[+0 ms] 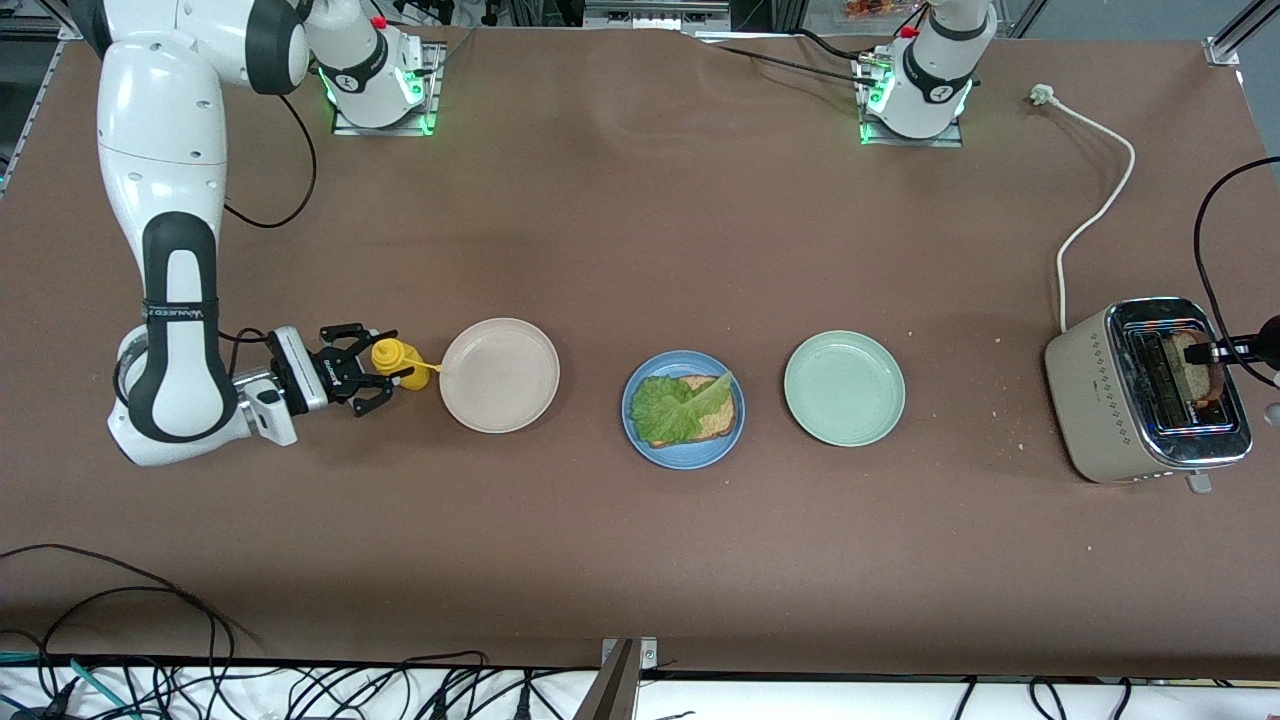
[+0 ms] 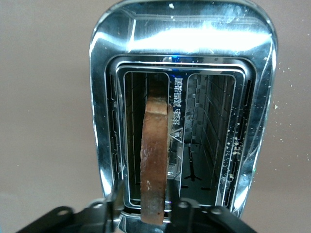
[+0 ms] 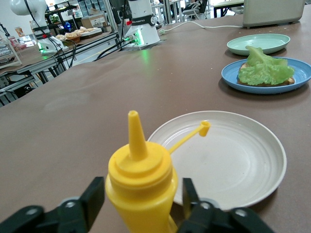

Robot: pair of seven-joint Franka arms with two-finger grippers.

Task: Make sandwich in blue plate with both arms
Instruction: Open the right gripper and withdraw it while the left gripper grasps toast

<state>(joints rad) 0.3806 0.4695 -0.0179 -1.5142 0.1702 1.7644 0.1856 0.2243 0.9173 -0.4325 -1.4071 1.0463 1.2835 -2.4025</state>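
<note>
The blue plate [image 1: 640, 432] lies mid-table and holds one brown bread slice [image 1: 720, 420] with a green lettuce leaf [image 1: 675, 405] on top; it also shows in the right wrist view [image 3: 301, 73]. A second bread slice [image 2: 155, 155] stands upright in a slot of the toaster [image 1: 1100, 400] at the left arm's end. My left gripper [image 2: 146, 206] is open, its fingers straddling that slice's top edge; it enters the front view at the edge [image 1: 1228, 350]. My right gripper [image 1: 390, 368] is open around a yellow squeeze bottle [image 3: 141, 184] standing on the table beside the beige plate [image 1: 499, 375].
A pale green plate [image 1: 844, 388] lies between the blue plate and the toaster. The toaster's white cord [image 1: 1100, 200] runs toward the left arm's base. The bottle's open cap hangs over the beige plate's rim [image 3: 204, 127]. Crumbs lie near the toaster.
</note>
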